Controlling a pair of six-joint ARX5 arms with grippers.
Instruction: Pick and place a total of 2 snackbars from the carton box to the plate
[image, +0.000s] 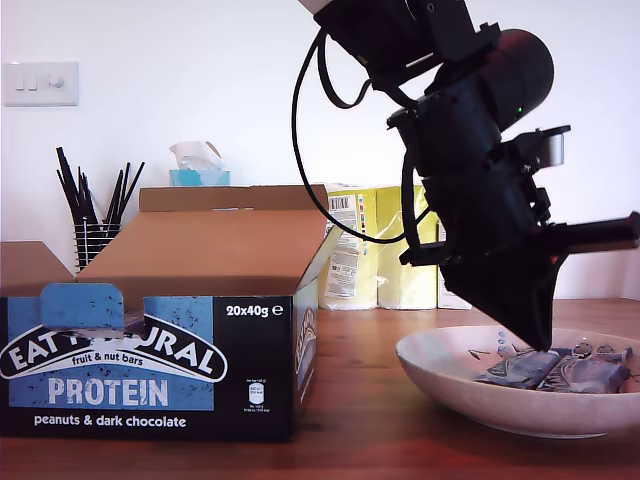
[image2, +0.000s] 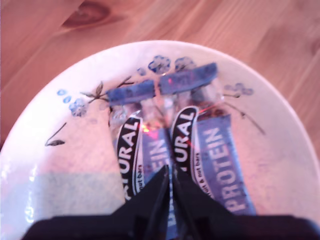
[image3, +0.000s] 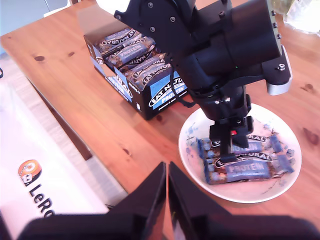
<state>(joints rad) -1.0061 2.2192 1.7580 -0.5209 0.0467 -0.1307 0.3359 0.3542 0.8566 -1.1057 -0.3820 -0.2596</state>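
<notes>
Exterior view, left: brown cardboard carton box (image: 150, 340), flaps open, contents hidden here. Right: cream floral ceramic plate (image: 440, 375), rim cut off, holding two navy-blue wrapped snackbars (image: 555, 368) side by side. My first gripper (image: 543, 345), jaws pinched together, empty, tip over the bars; my second gripper (image3: 166, 172) clenched, empty, high over bare table.

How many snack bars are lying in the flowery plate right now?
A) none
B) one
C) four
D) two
D: the first wrist view shows two snackbars lying side by side in the plate, with my first gripper closed just above them; the second wrist view shows the same pair.
</notes>
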